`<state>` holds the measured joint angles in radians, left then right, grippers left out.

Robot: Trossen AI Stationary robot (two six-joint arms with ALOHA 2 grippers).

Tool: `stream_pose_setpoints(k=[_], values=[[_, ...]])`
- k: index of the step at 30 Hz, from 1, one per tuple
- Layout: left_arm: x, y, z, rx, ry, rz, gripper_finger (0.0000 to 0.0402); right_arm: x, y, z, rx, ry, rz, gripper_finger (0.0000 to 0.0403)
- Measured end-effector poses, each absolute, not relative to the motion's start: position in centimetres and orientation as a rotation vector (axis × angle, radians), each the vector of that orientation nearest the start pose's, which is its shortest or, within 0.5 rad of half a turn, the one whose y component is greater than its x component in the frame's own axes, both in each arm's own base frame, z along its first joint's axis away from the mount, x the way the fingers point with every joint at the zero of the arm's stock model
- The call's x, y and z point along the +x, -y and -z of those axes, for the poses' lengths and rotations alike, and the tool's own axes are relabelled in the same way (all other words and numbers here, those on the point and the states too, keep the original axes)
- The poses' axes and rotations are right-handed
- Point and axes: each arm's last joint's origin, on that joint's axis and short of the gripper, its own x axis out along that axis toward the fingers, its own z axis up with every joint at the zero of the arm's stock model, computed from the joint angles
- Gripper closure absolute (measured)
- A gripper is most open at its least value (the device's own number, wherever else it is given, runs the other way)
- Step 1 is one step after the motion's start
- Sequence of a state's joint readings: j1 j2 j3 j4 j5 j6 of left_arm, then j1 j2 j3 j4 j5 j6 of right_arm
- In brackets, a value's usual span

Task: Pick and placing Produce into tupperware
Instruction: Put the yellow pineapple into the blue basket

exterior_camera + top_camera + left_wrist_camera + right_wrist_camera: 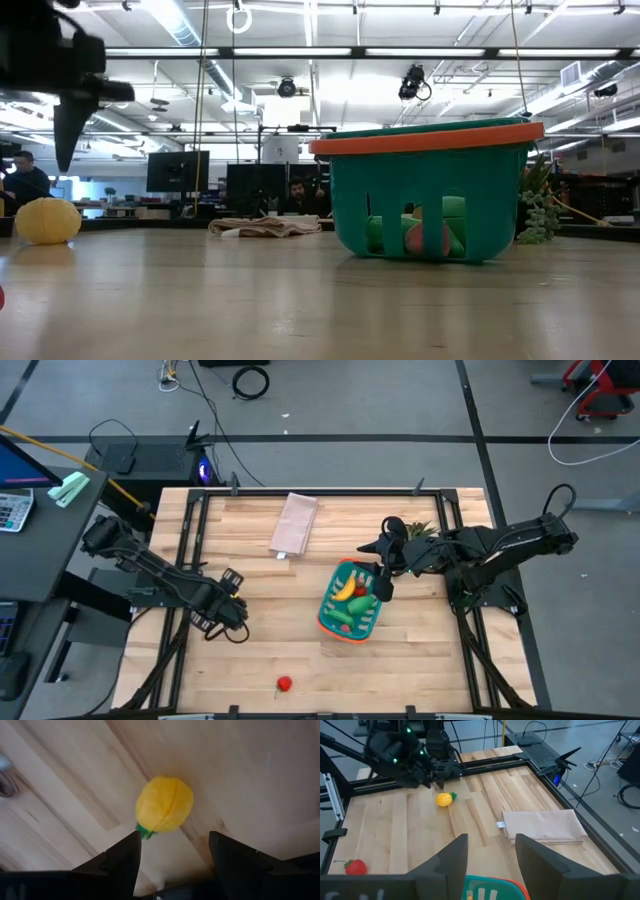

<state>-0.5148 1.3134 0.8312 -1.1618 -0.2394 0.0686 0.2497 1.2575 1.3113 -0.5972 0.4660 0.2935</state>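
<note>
A yellow lemon (164, 804) with a green stem lies on the wooden table at the left. It also shows in the low view (47, 220) and the right wrist view (444, 799). My left gripper (172, 857) is open just above it, one finger on either side, touching nothing. The teal basket with the orange rim (350, 622) stands right of the middle and holds a banana (344, 589) and green and red pieces. My right gripper (490, 855) is open and empty over the basket's right side. A red fruit (284, 683) lies near the front edge.
A folded beige cloth (295, 523) lies at the far middle. A small green plant (420, 530) stands behind the basket. Black frame rails (190, 540) run along the table's left, right and far sides. Bare wood lies between the lemon and the basket.
</note>
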Motion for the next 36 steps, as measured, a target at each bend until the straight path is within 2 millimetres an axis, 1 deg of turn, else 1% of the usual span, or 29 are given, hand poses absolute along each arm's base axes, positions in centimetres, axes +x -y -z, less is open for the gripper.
stream_pose_setpoints(k=[4, 11, 21, 27, 36], values=[[16.7, 8.7, -19.4, 0.686, -1.529, 0.288, 0.0161, 25.5, -5.2, -37.9, 0.095, -0.473, 0.283, 0.0229], [17.6, 9.1, -19.3, 0.728, -1.426, 0.361, 0.0152, 25.5, -5.2, -37.9, 0.095, -0.473, 0.283, 0.0229], [17.6, 8.9, -19.2, 0.727, -1.43, 0.358, 0.0135, 25.5, -5.2, -37.9, 0.095, -0.473, 0.283, 0.0229], [16.5, 8.3, -17.4, 0.746, -1.491, 0.36, 0.0133, 25.5, -5.2, -37.9, 0.095, -0.473, 0.283, 0.023], [16.6, 8.4, -17.4, 0.749, -1.481, 0.364, 0.0133, 25.5, -5.2, -37.9, 0.095, -0.473, 0.283, 0.023]])
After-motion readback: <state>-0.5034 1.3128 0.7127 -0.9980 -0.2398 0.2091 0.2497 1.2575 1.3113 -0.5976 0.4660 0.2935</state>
